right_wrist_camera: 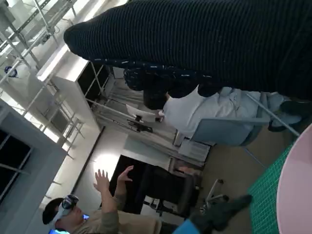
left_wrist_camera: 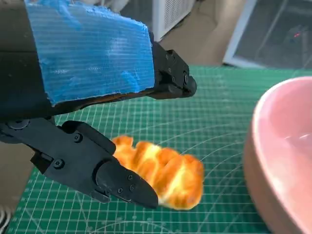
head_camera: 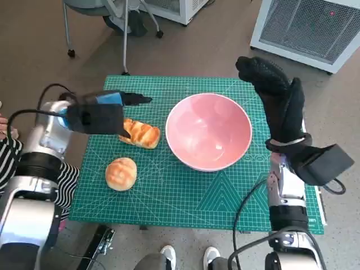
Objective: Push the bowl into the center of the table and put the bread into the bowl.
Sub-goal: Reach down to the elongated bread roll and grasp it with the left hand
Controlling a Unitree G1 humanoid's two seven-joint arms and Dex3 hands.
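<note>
A pink bowl (head_camera: 208, 131) stands near the middle of the green cutting mat (head_camera: 169, 191); its rim also shows in the left wrist view (left_wrist_camera: 285, 156). A long braided bread (head_camera: 143, 134) (left_wrist_camera: 163, 171) lies left of the bowl. A round bun (head_camera: 121, 173) sits nearer the front left. My left hand (head_camera: 98, 115) (left_wrist_camera: 92, 97) hovers over the long bread's left end, fingers spread, holding nothing. My right hand (head_camera: 277, 98) (right_wrist_camera: 204, 44) is raised beside the bowl's right rim, fingers apart and empty.
A white appliance (head_camera: 306, 28) stands on the floor beyond the table's far right. A chair base (head_camera: 112, 22) is at the far left. A person (right_wrist_camera: 92, 214) with raised hands shows in the right wrist view. Shoes (head_camera: 188, 257) show at the front edge.
</note>
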